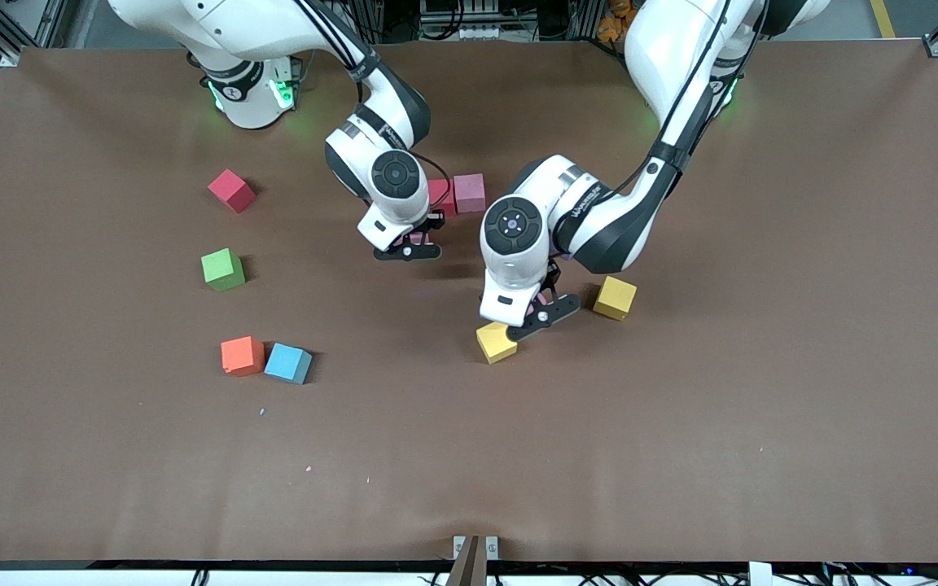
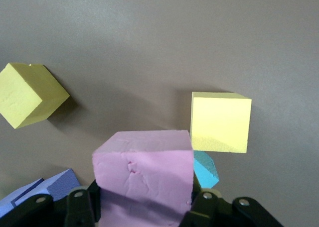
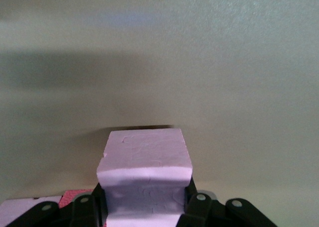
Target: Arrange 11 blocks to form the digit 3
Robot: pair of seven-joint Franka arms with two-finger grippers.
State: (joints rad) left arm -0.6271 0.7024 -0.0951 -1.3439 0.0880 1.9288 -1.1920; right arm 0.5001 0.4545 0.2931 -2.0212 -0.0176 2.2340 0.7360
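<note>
On the counter, toward the right arm's end, four loose blocks lie: a red block at 12 o'clock from a green block, and nearer the front camera an orange block touching a blue block at its 3 o'clock. The right claw is clenched on a pink block, low over the counter's middle. At its 1 o'clock, a red block and another pink block sit side by side, touching. The left claw is clenched on a pink block of its own, well above the counter between two yellow blocks: one at its 8 o'clock, the other at its 3 o'clock. The left wrist view also shows a second blue block and a purple block beneath that claw.
</note>
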